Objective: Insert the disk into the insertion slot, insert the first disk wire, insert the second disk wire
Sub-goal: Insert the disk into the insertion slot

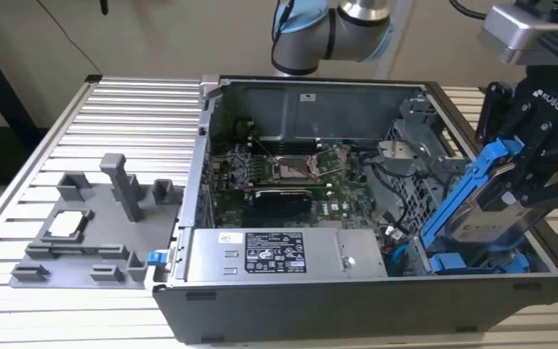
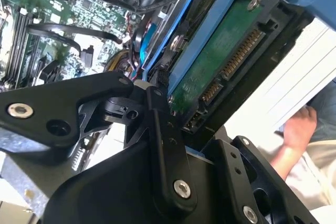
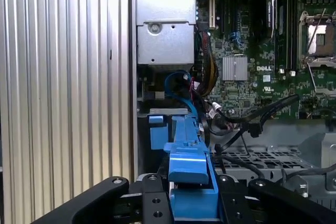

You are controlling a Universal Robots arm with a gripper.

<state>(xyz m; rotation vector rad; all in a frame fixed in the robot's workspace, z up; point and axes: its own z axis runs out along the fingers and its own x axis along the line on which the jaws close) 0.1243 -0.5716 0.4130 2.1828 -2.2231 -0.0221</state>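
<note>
While the claw (image 1: 523, 185) grips the disk (image 1: 465, 193) tilted, its lower end near the insertion slot (image 1: 434, 251) of the computer case (image 1: 289, 313), the disk-insertion step is in hand. Seating it likely calls for levelling and alignment.

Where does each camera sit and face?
Exterior view: off the arm, looks down into the open case; arm and gripper holding the disk show.
First wrist view: on the wrist, faces into the case past the disk's blue handle.
Second wrist view: on the wrist, faces the disk's green underside.
Both wrist views share the gripper's links and the disk.
</note>
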